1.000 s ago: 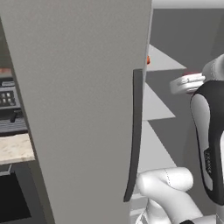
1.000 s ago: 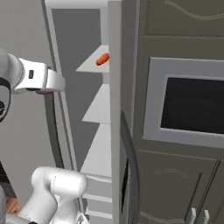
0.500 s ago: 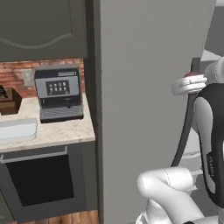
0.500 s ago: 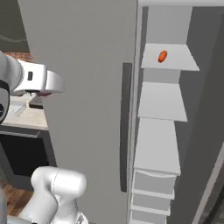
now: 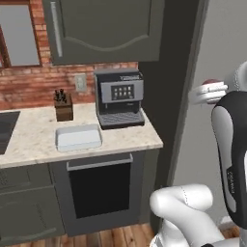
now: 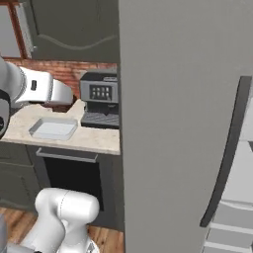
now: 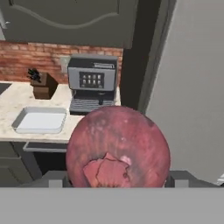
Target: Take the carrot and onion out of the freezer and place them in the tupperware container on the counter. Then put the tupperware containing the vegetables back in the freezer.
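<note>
— Brick wall (image 5: 34, 84) and beige counter (image 5: 29, 140) ahead of the jaws?
— Yes. On it, well beyond them, sits the tupperware container (image 7: 38, 120), a coffee machine (image 7: 92, 83) beside it.
— And the gripper (image 7: 117, 180)?
— Clamped around the onion (image 7: 117, 146); the freezer (image 6: 173, 123) door is alongside.

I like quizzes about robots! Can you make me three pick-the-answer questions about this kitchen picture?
1. Where is the pale shallow plastic tupperware container?
A) on the beige speckled counter
B) on the floor
C) inside the oven

2. What colour is the round onion?
A) green
B) dark red-purple
C) white

3. What is the gripper doing?
A) hanging empty
B) holding a cup
C) holding the onion

Answers: 1 A, it sits left of the grey coffee machine. 2 B, reddish in the hand view. 3 C, the onion sits between its fingers.
</note>
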